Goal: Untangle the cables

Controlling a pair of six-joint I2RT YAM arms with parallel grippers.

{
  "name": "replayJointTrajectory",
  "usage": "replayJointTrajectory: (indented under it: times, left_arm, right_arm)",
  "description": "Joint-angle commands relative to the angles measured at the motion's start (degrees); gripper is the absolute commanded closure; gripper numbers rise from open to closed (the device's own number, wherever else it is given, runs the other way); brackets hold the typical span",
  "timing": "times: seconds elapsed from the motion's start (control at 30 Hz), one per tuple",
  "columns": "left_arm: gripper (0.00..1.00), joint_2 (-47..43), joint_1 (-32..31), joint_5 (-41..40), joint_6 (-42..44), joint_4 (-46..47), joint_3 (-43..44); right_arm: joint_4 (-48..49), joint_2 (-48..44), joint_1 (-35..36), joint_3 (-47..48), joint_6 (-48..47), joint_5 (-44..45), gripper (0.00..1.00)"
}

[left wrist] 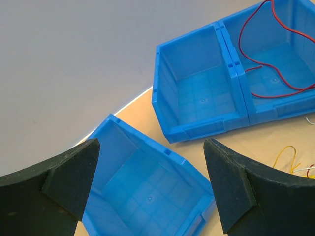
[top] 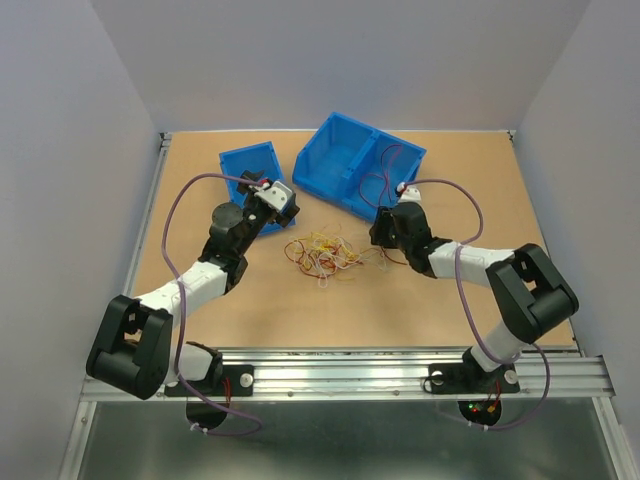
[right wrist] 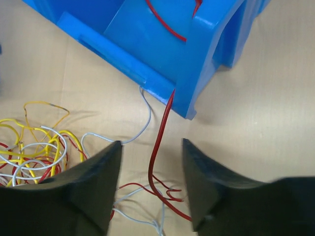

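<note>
Spread right pincer [right wrist: 151,143], red cable [right wrist: 165,115] running between its fingers.

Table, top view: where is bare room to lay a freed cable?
Bare: the near strip of table between the cables and the metal rail; the far right corner beside the double bin. Crowded: the centre tangle, with a red cable trailing into that bin.
</note>
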Motion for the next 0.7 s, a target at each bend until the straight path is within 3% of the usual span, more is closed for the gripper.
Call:
replayJointTrajectory:
  times: [0.0, 0.03, 0.13, 0.17, 0.23, 0.47, 0.67]
  left_arm:
    - [0.01, -0.8, 0.1, 0.6, 0.6, 2.2, 1.4]
    - [0.01, -1.0, 0.1, 0.6, 0.6, 2.3, 1.3]
    - [0.01, -1.4, 0.1, 0.7, 0.7, 2.3, 1.2]
    - [0.01, -1.4, 0.1, 0.7, 0.7, 2.3, 1.3]
    - [0.01, -1.3, 0.2, 0.9, 0.7, 2.3, 1.2]
    - [0.01, -1.4, 0.1, 1.1, 0.6, 2.3, 1.3]
    - [0.01, -1.6, 0.1, 1.3, 0.7, 2.4, 0.9]
  right_arm:
    - [3.4, -0.2, 1.2, -1.2, 1.3, 3.1, 0.48]
    - [3.3, -0.9, 1.4, -1.8, 1.5, 3.7, 0.52]
    - [3.3, -2.5, 1.4, -1.9, 1.6, 3.7, 0.77]
    - [2.9, -3.6, 1.5, -1.7, 1.5, 3.5, 0.9]
    - [1.6, -4.3, 1.4, -0.5, 1.0, 3.1, 0.98]
    - [-1.8, -4.5, 1.4, 8.2, -0.4, 1.6, 0.99]
    - [-2.7, 1.3, 1.4, 19.7, -0.2, 2.8, 1.0]
